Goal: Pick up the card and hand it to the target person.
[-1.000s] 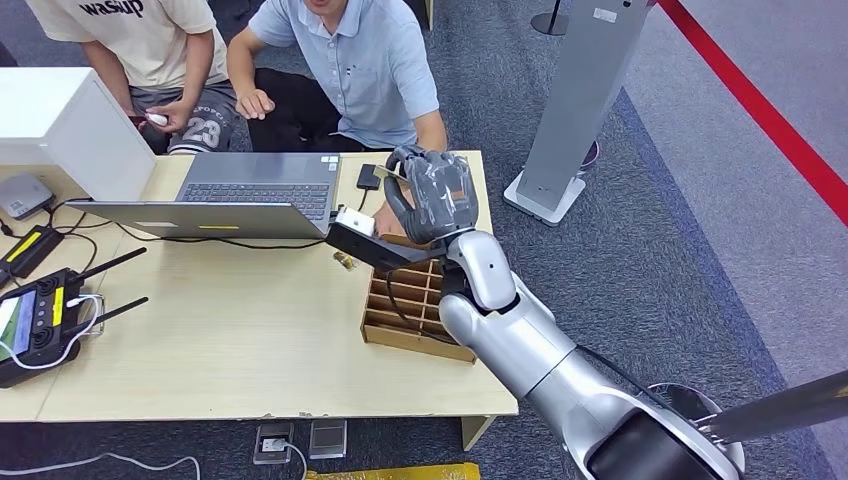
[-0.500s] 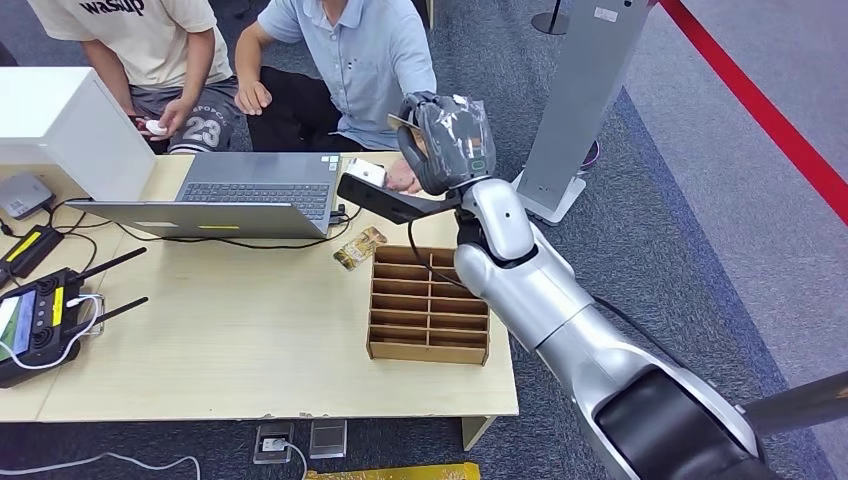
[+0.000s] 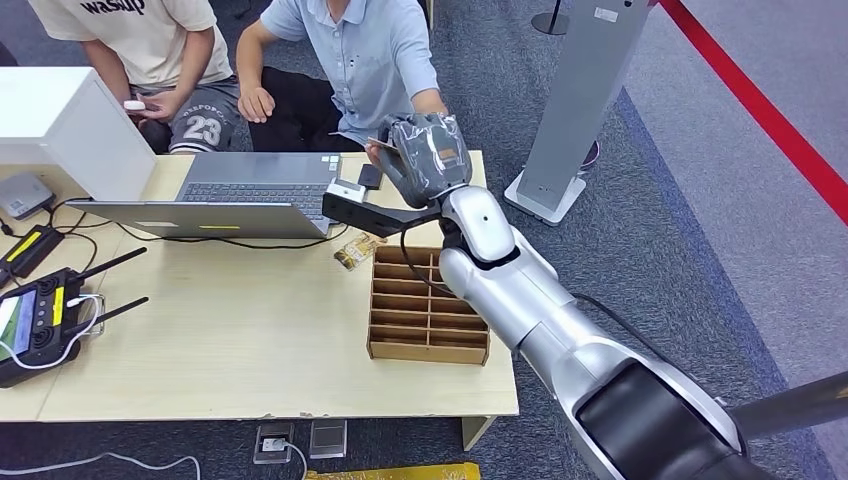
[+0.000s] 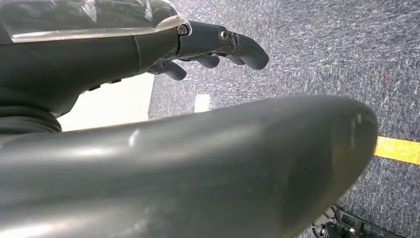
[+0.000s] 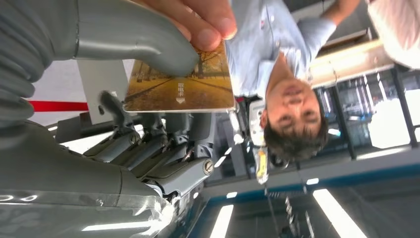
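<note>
Two people sit at the far side of the bench (image 3: 250, 340): one in a light blue shirt (image 3: 375, 60), one in a cream T-shirt (image 3: 140, 30). On the bench stand one open laptop (image 3: 240, 190), one wooden divider tray (image 3: 428, 305), one white box (image 3: 60, 125) and one black controller with antennas (image 3: 40, 320). A second card (image 3: 358, 250), gold-toned, lies flat just beside the tray's far left corner.

The right arm reaches up and forward over the tray, its right hand (image 3: 428, 160) raised at the bench's far edge in front of the blue-shirted person. That hand pinches one card (image 5: 181, 89), yellow with a tree-lined road printed on it, between thumb and darker fingers (image 5: 163, 144). The person's hand (image 5: 200, 20) grips the same card's edge, touching the thumb.

The left hand (image 4: 218, 47) hangs over grey carpet (image 4: 322, 59), fingers loosely curled and apart, holding nothing
</note>
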Controlling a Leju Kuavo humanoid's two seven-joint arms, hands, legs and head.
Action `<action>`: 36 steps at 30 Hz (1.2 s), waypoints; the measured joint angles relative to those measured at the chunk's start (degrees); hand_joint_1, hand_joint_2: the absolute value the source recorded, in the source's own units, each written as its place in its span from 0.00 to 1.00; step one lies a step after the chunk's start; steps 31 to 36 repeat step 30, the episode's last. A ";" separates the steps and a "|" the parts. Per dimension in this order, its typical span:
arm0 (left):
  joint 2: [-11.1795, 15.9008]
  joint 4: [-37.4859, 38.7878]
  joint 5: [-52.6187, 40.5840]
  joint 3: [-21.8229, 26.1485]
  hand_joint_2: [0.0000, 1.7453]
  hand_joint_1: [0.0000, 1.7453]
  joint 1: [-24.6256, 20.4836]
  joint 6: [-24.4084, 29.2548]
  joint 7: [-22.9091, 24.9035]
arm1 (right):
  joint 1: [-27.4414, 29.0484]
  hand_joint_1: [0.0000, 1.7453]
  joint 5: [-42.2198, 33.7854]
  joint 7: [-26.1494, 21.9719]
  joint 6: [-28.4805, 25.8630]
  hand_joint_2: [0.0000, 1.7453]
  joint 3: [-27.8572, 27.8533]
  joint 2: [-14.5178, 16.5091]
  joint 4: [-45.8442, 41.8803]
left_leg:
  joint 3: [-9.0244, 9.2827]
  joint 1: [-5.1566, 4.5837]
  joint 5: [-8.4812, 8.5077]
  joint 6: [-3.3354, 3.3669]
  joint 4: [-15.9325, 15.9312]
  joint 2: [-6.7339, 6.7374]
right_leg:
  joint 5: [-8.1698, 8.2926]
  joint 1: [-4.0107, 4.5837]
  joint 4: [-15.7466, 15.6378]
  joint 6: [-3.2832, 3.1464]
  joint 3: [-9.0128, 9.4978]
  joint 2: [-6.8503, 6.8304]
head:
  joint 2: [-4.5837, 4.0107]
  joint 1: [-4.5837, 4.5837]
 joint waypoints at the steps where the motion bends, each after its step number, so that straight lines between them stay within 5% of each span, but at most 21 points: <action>1: 0.00 0.00 0.03 0.00 0.00 0.00 0.00 0.00 -0.01 | 0.03 0.00 -0.27 -0.30 0.66 1.00 0.07 0.08 0.38 | 0.00 0.00 0.00 0.00 0.00 0.00 | 0.00 0.00 0.00 0.00 0.00 0.00 | 0.00 -0.01; 11: -0.01 0.00 3.48 0.02 0.00 0.00 0.02 0.91 -0.21 | 3.08 0.00 -18.22 -4.83 11.65 1.00 -0.28 -0.47 -2.12 | 0.02 0.00 0.00 0.00 0.00 0.00 | 0.00 0.00 0.00 0.00 -0.02 0.00 | 0.00 -0.06; 18: -0.08 0.00 5.34 0.02 0.00 0.00 0.17 1.98 0.49 | 9.60 0.00 -34.27 2.41 18.08 1.00 -0.76 -6.90 -19.87 | 0.04 -0.01 -0.01 0.01 0.02 0.01 | 0.00 -0.01 -0.03 0.00 -0.02 0.01 | 0.00 0.03; 29: -0.63 0.09 8.03 0.02 0.00 0.00 0.26 3.90 1.00 | 22.27 0.00 -46.19 9.97 18.27 1.00 -3.00 -19.51 -46.78 | 0.04 -0.01 -0.03 0.00 0.03 0.01 | 0.00 -0.01 -0.07 0.01 -0.02 0.00 | 0.00 -0.03; 36: -0.67 0.10 8.17 0.02 0.00 0.00 0.26 3.98 1.00 | 22.93 0.00 -46.51 10.18 18.29 1.00 -3.20 -20.03 -47.80 | 0.04 -0.01 -0.04 0.00 0.03 0.01 | 0.00 -0.01 -0.07 0.01 -0.02 0.01 | 0.00 -0.02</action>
